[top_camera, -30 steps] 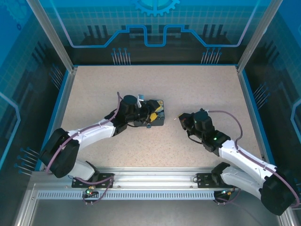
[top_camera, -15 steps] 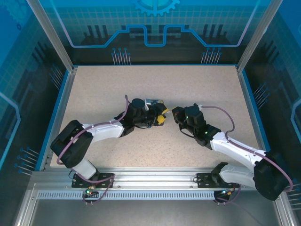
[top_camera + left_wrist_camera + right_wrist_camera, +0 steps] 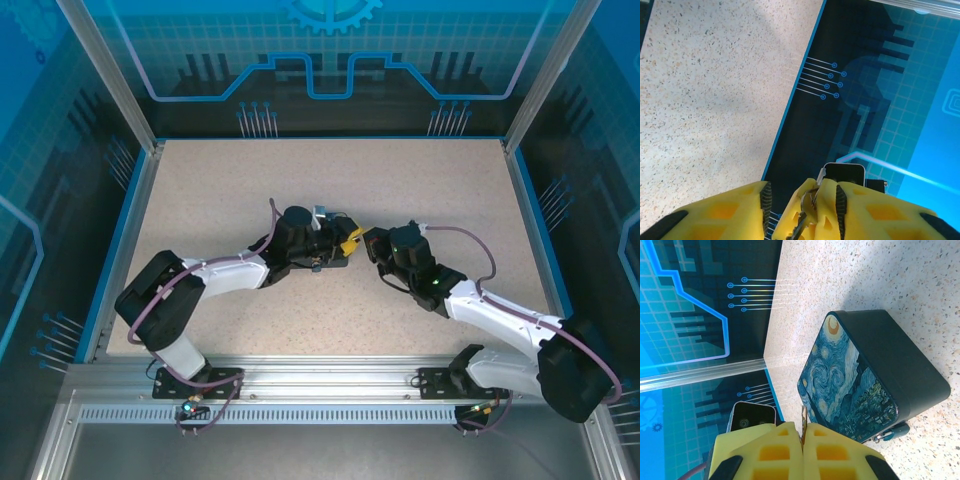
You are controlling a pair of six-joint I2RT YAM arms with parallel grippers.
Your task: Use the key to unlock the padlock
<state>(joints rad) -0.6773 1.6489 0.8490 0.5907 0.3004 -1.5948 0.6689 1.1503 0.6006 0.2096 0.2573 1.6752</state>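
What appears to be the padlock (image 3: 894,431) is sitting at the lower right of the right wrist view, against the bottom corner of the Starry Night box (image 3: 865,375), close to the tabletop (image 3: 880,275). It is lying to the right of the key (image 3: 803,417), a thin sliver whose long axis is running up the frame, so the tip is pointing past the lock, not at it. The right hand (image 3: 803,429) is pinching the key with its fingers fully together. The left hand (image 3: 790,195) is showing a small looped metal piece (image 3: 806,209) between its fingers; whether it is gripping it cannot be told. Compared with a second ago, the right hand is sitting slightly further in, its tip almost meeting the left hand's mid-frame in the top view.
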